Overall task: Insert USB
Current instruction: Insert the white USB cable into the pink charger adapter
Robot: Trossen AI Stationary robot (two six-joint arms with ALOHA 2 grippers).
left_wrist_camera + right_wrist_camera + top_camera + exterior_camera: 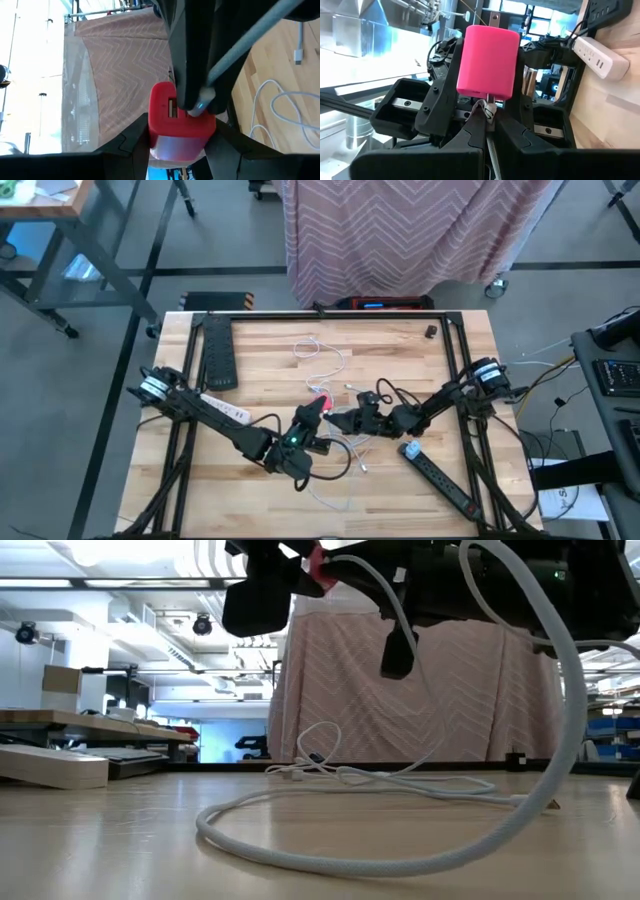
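A red USB charger block [179, 119] is held up above the table's middle, between my two grippers [320, 402]. My left gripper [310, 418] comes in from the left and is shut on it. My right gripper [342, 419] comes in from the right, shut on the white USB plug [488, 107] of a thick grey cable [560, 690]. The plug's tip sits at one of the ports on the block's face [197, 106]. How far in it sits does not show. The cable hangs down, and its loop [300, 852] lies on the table. My left gripper pinches the red block [177, 137] between its two fingers, one on each side face, lifted clear of the table with the port face turned toward the right arm. My right gripper pinches the USB plug [489, 111] between its fingertips, level, from the table's right, fingers along the plug. The cable trails slack below.
A white power strip [226, 411] lies under the left arm. A black power strip [442, 478] lies near the right front and a long black strip [218, 352] at the far left. A thin white cable [320, 356] is coiled at the far middle, a small black part [429, 332] beyond it.
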